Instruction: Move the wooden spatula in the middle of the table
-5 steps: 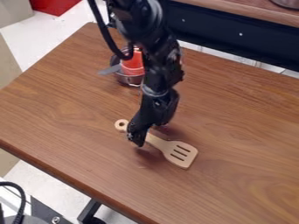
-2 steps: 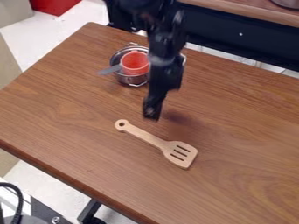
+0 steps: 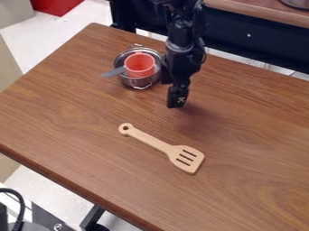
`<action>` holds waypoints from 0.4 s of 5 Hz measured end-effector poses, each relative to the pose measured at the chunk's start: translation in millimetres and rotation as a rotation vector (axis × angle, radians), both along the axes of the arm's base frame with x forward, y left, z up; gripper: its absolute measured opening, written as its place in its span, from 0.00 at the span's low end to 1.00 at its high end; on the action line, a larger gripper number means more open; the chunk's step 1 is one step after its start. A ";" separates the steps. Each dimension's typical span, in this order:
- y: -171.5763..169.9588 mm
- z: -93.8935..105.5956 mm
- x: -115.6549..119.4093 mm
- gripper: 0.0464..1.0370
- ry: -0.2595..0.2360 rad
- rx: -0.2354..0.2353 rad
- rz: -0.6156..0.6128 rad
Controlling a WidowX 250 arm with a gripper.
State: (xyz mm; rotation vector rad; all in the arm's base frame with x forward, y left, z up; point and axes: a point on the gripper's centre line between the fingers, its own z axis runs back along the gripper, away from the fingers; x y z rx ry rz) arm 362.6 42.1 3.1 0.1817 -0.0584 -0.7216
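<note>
Moves up and back from the pale wooden spatula with three slots [image 3: 182, 155], taking the black two-finger gripper [image 3: 177, 106] toward the far side of the table and slightly to the view's right. Leaves the spatula in the same spot and at the same slant as in the earlier frames. Hangs with the gripper pointing down over the brown wood-grain table [image 3: 72, 113]. Impossible to tell the state of the jaws, apart or together.

Rests flat on the table, as for the spatula, below the jaws in the view and well apart from them: ring-ended handle to their lower left, slotted blade almost straight below. To the upper left of the jaws, near the arm, holds a round silver metal pot [image 3: 128, 82] with a red-orange plastic cup [image 3: 140, 66] inside, plus a flat grey strip [image 3: 113, 72] jutting out leftward, away from the jaws.
</note>
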 end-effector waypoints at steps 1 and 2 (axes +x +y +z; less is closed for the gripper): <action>7.6 9.9 9.6 0.96 -0.037 -0.009 0.106; 16.3 15.1 13.4 0.96 -0.045 -0.038 0.154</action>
